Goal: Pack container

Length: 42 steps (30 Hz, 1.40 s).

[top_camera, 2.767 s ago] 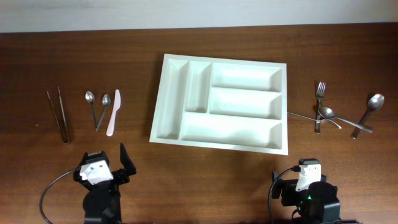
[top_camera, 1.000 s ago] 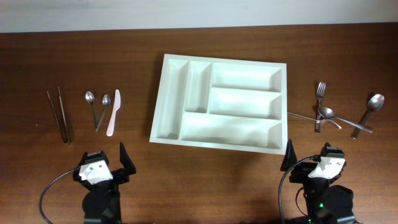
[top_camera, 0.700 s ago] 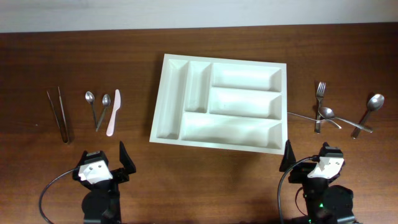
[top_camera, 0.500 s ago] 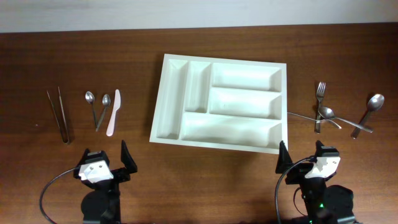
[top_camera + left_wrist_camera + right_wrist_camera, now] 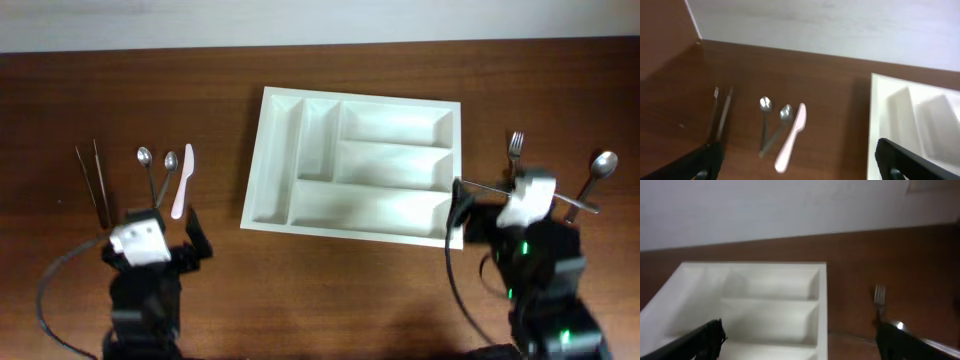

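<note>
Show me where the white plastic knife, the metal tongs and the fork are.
white plastic knife [image 5: 182, 182], overhead view, about halfway along its length.
metal tongs [image 5: 105, 220], overhead view, near the joined end.
fork [image 5: 516, 146], overhead view, on the tines.

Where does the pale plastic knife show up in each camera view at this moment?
Overhead: the plastic knife lies on the table left of the container, just right of two small spoons.
Left wrist: the plastic knife is at lower centre, right of the spoons and left of the container.
Right wrist: not in it.
Shared landmark: the white container, seen in all three views.
</note>
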Tool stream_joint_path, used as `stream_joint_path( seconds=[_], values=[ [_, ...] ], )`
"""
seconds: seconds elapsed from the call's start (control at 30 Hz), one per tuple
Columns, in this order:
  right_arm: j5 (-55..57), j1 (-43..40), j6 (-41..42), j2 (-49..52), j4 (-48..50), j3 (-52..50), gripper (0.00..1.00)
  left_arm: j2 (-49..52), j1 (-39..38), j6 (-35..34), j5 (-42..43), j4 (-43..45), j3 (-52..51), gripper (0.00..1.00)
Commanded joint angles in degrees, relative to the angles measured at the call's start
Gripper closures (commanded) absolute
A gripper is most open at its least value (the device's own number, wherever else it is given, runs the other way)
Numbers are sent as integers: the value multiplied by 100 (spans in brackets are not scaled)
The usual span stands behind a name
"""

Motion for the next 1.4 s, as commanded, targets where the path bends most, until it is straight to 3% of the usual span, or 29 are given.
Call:
stream_joint_path(
  seconds=[0.0, 0.4, 0.57, 0.8, 1.1, 1.37],
  values=[
    [229, -372, -348, 1154, -170, 1172, 1, 1093, 20, 251, -378, -24, 981, 1],
    [-1073, -2577, -343, 4701, -2562, 4896, 1, 4048, 232, 391, -354, -960, 4111, 1],
    [-1207, -3209, -345, 5836, -3062, 5956, 1, 4924, 796, 389, 625, -1311, 4892, 1],
    [-1147, -3812, -350, 6887, -3029, 6129, 1, 5825, 1611, 387, 2076, -1547, 5139, 1],
    [-1412, -4035, -348, 7595, -3169, 6111, 1, 6341, 1818, 389, 2026, -1569, 5139, 1],
    [-243, -4072, -348, 7650, -3287, 6041, 1, 6413, 1818, 389, 2028, -1574, 5136, 1]
  ],
)
